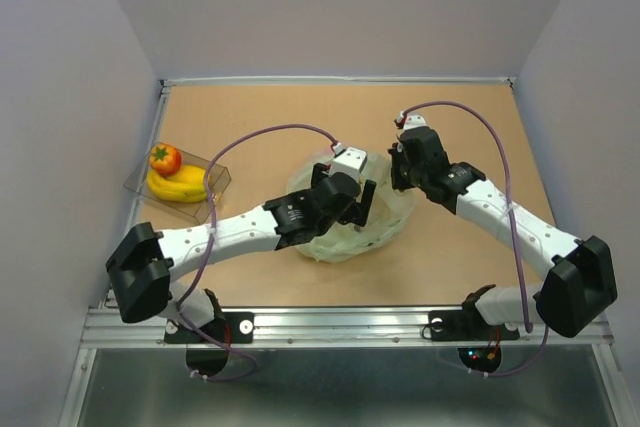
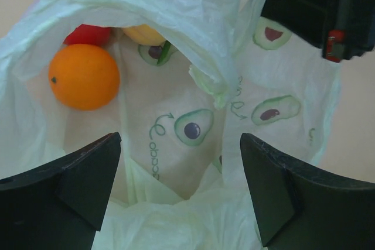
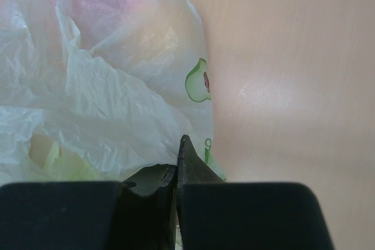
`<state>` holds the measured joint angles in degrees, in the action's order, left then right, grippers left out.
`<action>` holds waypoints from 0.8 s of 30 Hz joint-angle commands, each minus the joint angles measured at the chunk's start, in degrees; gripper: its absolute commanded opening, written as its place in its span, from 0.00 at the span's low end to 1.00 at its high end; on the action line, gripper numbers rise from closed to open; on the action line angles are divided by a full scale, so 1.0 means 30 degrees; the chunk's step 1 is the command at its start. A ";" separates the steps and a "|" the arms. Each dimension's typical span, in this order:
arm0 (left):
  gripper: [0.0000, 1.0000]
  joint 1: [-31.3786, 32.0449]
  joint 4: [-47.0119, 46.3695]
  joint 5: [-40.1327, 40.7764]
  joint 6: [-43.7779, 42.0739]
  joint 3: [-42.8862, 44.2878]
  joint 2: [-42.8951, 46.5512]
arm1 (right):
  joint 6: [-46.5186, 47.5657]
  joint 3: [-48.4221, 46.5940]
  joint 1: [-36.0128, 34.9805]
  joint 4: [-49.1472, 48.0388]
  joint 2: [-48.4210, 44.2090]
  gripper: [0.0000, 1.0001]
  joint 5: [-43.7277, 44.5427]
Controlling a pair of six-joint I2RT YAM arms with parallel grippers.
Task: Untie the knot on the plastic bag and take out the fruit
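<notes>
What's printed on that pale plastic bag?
Green avocado halves with dark pits on the plastic bag, clearest in the left wrist view.

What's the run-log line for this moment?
left gripper: open over plastic bag mouth | right gripper: shut on bag edge | orange: inside bag | banana: in clear box

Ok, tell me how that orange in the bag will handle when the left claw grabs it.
The orange looks round and smooth, so it will probably roll or slip if pinched off-centre. It lies on the crinkly plastic bag, whose film likely shifts underneath. Its even surface suggests it is firm, probably not fragile.
</notes>
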<state>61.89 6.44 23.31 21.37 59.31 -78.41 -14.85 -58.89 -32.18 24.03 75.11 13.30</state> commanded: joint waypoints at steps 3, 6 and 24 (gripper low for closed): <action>0.93 -0.0267 -0.1121 0.3357 -0.1467 0.0971 -0.2188 | -0.0586 -0.0994 0.0123 -0.0159 -0.0457 0.01 0.0079; 0.93 -0.1112 -0.1091 0.5292 -0.1672 0.1411 -0.3654 | -0.0703 -0.0965 0.0123 -0.0159 -0.0457 0.01 -0.0068; 0.94 -0.4047 -0.6628 0.4388 -0.5216 0.1997 -0.9014 | -0.1260 -0.1081 0.0093 -0.0159 0.0889 0.01 -0.1561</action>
<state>50.33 -8.03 37.12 8.84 62.54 -103.48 -17.82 -58.89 -32.18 24.01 76.69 10.35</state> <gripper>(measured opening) 0.942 0.013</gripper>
